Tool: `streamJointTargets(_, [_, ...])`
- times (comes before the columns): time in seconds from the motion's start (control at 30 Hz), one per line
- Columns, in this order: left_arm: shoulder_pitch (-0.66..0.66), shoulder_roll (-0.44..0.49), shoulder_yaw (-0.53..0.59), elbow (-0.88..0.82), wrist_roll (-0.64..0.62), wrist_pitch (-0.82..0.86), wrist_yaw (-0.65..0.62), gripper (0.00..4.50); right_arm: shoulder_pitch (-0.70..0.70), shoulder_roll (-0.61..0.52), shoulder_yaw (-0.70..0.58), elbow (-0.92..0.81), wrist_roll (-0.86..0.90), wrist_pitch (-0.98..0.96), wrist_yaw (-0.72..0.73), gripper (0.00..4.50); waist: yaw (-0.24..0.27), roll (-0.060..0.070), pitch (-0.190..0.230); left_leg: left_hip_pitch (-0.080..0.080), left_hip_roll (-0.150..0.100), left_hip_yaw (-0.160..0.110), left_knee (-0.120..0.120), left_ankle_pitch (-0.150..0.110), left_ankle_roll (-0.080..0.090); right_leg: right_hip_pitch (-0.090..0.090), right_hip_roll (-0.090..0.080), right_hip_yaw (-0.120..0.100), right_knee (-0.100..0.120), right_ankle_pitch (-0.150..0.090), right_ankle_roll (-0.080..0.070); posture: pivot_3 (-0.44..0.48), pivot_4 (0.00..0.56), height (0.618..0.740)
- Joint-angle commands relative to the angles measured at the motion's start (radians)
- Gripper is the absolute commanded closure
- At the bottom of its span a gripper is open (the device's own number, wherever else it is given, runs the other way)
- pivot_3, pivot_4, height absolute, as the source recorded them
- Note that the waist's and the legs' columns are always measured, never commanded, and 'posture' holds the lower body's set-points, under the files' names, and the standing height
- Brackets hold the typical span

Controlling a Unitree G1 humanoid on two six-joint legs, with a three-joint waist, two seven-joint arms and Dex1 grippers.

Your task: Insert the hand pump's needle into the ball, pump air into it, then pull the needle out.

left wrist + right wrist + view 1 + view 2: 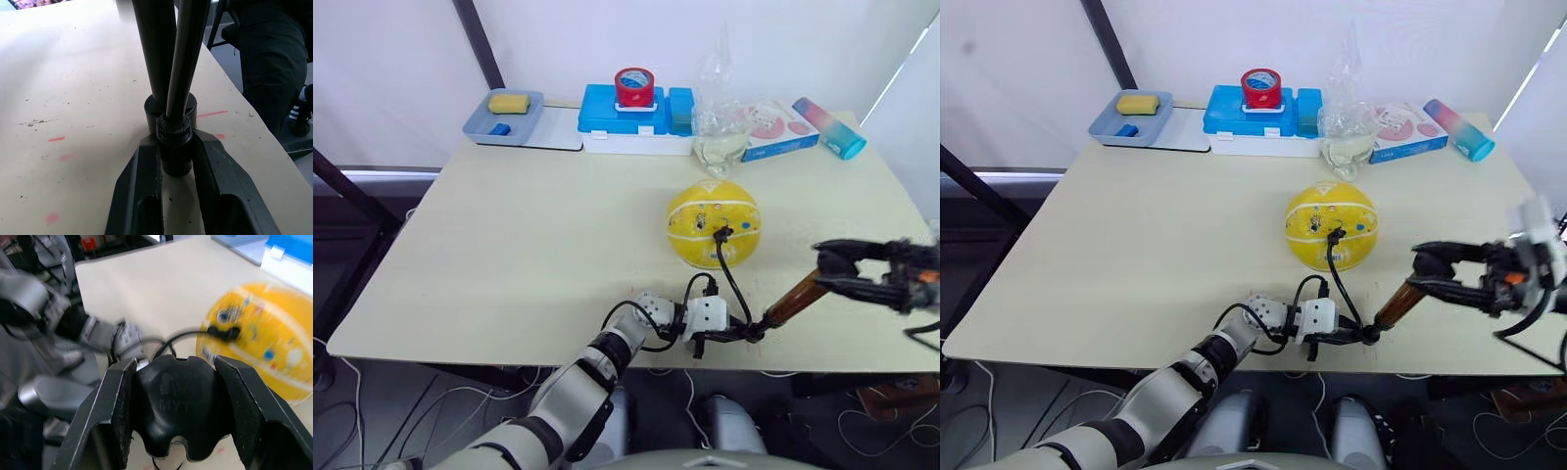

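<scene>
Left fingers (176,196): squeezed tight on the black bottom end of the hand pump (795,298), pinning it down on the tabletop (529,245) near the front edge.
Right fingers (176,416): wrapped around the pump's black handle (173,401), gripping it from both sides.
Hand pump: its gold tube leans up from the left gripper (729,331) toward the right gripper (837,269).
Hose (734,279): a thin black line that goes from the pump's low end up to the ball.
Needle (722,234): its little black fitting sits right against the ball, so it looks pushed in.
Ball (714,223): yellow, on the tabletop just behind the pump, and looking round.
Done: needle in, I think.
Left to do: maybe more pumping, then pull the needle out.
</scene>
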Motion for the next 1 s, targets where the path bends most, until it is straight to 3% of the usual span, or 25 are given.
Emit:
streamJointTargets(0.03, [0.026, 0.045, -0.029, 0.079, 0.073, 0.052, 0.002, 4.12, 0.034, 0.018, 0.083, 0.069, -0.142, -0.094, -0.003, 2.50, 0.000, -0.001, 0.000, 0.000, 0.000, 0.000, 0.000, 0.001, 0.002, 0.000, 0.000, 0.000, 0.000, 0.000, 0.000, 0.000, 0.150, 0.739])
streamJointTargets(0.3, [0.029, 0.040, -0.029, 0.079, 0.073, 0.052, 0.007, 4.12, 0.015, 0.092, 0.094, 0.082, -0.142, -0.171, -0.050, 2.50, -0.001, -0.002, -0.002, 0.002, 0.000, 0.000, 0.000, -0.001, -0.002, 0.002, 0.000, 0.000, 0.000, 0.000, 0.000, 0.000, 0.150, 0.739])
streamJointTargets(0.57, [0.027, 0.042, -0.031, 0.082, 0.076, 0.049, 0.005, 4.12, -0.027, -0.036, -0.117, 0.021, 0.073, -0.008, -0.005, 2.50, 0.002, 0.004, 0.002, 0.001, 0.000, 0.000, 0.000, -0.001, -0.002, 0.001, -0.002, 0.000, 0.000, 0.002, -0.004, 0.000, 0.150, 0.739])
streamJointTargets(0.77, [0.023, 0.043, -0.031, 0.084, 0.077, 0.047, 0.003, 4.12, -0.136, -0.169, -0.263, 0.037, 0.245, 0.177, -0.009, 2.50, 0.001, 0.004, 0.003, 0.001, -0.001, 0.000, 0.000, -0.001, -0.002, 0.001, -0.002, 0.000, 0.000, 0.002, -0.002, 0.000, 0.150, 0.739])
streamJointTargets(1.0, [0.023, 0.043, -0.031, 0.085, 0.077, 0.048, 0.002, 4.12, -0.211, -0.250, -0.314, 0.056, 0.349, 0.340, -0.004, 2.50, 0.001, 0.004, 0.004, 0.000, 0.000, 0.000, 0.000, -0.001, -0.002, 0.000, -0.002, 0.000, 0.000, 0.002, -0.004, 0.000, 0.150, 0.739])
